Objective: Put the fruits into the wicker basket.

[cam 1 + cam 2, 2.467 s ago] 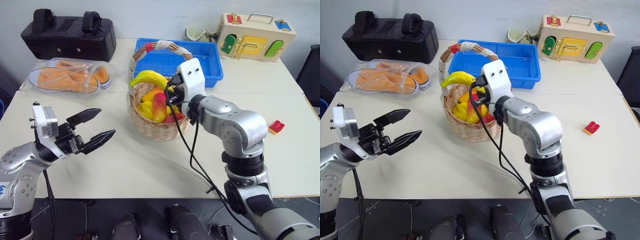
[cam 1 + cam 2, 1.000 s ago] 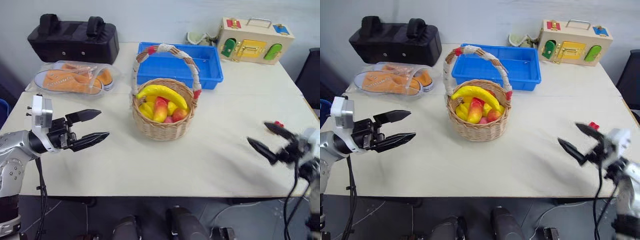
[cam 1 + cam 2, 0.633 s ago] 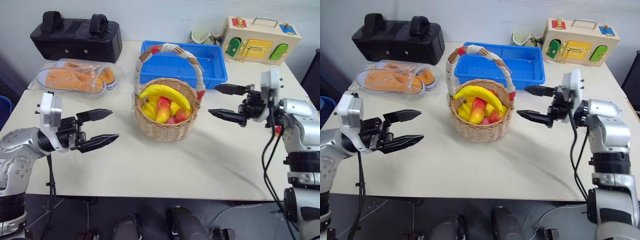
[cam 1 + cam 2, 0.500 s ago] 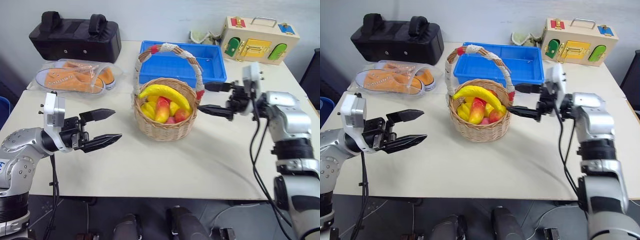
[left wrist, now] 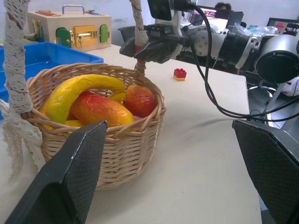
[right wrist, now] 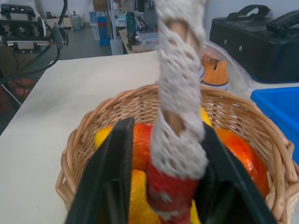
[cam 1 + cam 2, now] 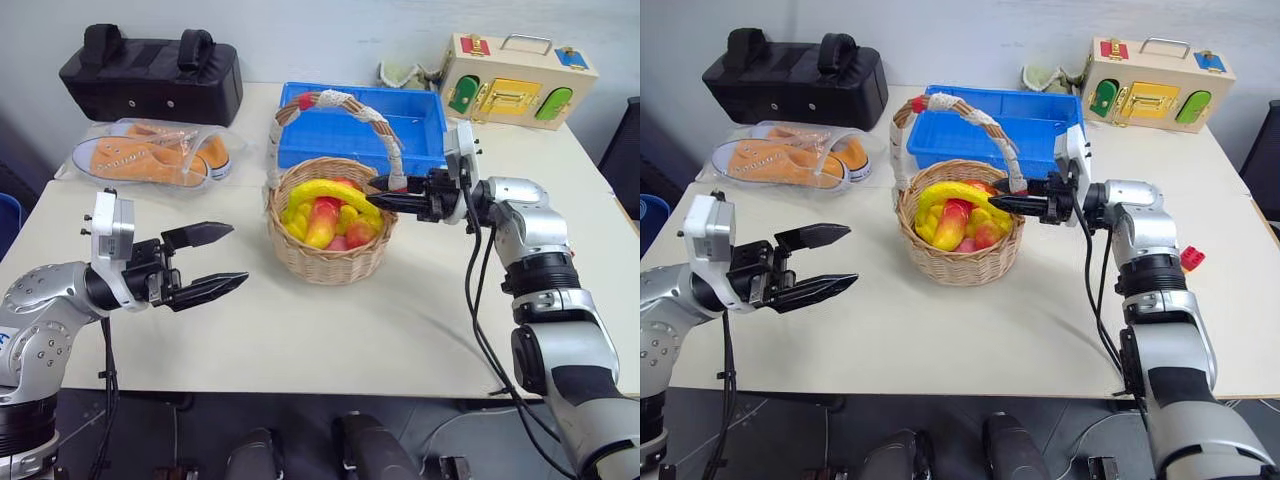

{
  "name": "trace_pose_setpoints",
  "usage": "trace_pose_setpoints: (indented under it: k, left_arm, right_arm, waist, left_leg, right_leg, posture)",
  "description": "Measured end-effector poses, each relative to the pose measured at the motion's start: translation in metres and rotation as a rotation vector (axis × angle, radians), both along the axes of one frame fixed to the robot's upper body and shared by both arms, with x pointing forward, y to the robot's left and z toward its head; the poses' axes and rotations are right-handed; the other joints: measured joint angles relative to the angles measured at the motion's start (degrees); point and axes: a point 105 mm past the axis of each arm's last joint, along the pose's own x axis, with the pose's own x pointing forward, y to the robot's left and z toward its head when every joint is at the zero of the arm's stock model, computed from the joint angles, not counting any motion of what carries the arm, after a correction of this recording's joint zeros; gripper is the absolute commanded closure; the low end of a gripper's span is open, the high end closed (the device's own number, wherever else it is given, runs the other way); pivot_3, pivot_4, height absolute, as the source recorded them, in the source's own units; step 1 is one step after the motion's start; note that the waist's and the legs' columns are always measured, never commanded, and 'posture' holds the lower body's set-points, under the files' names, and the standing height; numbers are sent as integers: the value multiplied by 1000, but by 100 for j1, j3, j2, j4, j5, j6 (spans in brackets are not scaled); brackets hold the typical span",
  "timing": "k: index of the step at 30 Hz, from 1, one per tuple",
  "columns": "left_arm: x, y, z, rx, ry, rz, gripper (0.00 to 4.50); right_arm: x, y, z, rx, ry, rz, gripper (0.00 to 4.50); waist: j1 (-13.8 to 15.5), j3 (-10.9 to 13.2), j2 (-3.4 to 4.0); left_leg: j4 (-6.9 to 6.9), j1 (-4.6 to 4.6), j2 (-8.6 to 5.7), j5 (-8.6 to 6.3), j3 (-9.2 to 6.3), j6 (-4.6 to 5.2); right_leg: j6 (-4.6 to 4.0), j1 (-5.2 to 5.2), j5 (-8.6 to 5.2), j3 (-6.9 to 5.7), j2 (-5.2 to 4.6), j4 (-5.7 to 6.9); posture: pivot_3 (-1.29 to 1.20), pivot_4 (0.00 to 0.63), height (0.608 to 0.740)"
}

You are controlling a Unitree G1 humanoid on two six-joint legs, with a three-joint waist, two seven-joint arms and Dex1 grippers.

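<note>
The wicker basket (image 7: 330, 258) stands mid-table with the fruits inside: a yellow banana (image 7: 325, 192) on top, a red-yellow mango (image 7: 322, 222) and a red-orange pear-like fruit (image 7: 358, 232). My right gripper (image 7: 385, 200) reaches in level from the right and is shut on the red lower end of the basket's white-wrapped handle (image 6: 180, 116), one finger (image 6: 117, 172) on each side of it. To the left of the basket, my left gripper (image 7: 238, 255) hovers open above the table, holding nothing and pointing toward the basket.
A blue plastic tray (image 7: 420, 115) sits right behind the basket. At the back left are a black bag (image 7: 150, 80) and orange shoes in a clear pouch (image 7: 145, 160); a wooden latch box (image 7: 515, 75) sits back right. A small red brick (image 7: 1191, 258) lies at the right.
My right arm swung in from the table's right front to the basket, and its gripper went from open to shut on the handle's end. The left gripper stayed put and open.
</note>
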Motion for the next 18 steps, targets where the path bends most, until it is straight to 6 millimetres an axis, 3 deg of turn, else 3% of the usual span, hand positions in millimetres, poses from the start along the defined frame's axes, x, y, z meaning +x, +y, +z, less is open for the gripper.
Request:
trace_pose_setpoints:
  k: [2, 10, 18]
  left_arm:
    - [0, 0, 1, 0, -3, -1, 0]
    - [3, -7, 3, -20, -18, -23, 0]
    - [10, -8, -6, -48, 21, -41, 0]
  right_arm:
    - [-1, -4, 1, -14, -10, 0, 4277]
    - [-22, -52, 1, 18, -28, -162, 4271]
    - [-65, -142, 3, 127, -52, -692, 4271]
  waist:
    - [1, 0, 0]
    - [50, 0, 0]
    - [29, 0, 0]
  left_leg:
    - [-2, 0, 0, 0, -1, 0]
    - [-12, -6, -1, -2, -8, -1]
    - [-15, -8, -1, -2, -2, -5]
  right_leg:
    - [0, 0, 0, -1, 0, 1]
    - [1, 0, 0, -7, -2, -12]
    - [3, 1, -2, 1, 3, -22]
  posture:
    - [0, 150, 740]
    - [0, 150, 740]
    - [0, 150, 740]
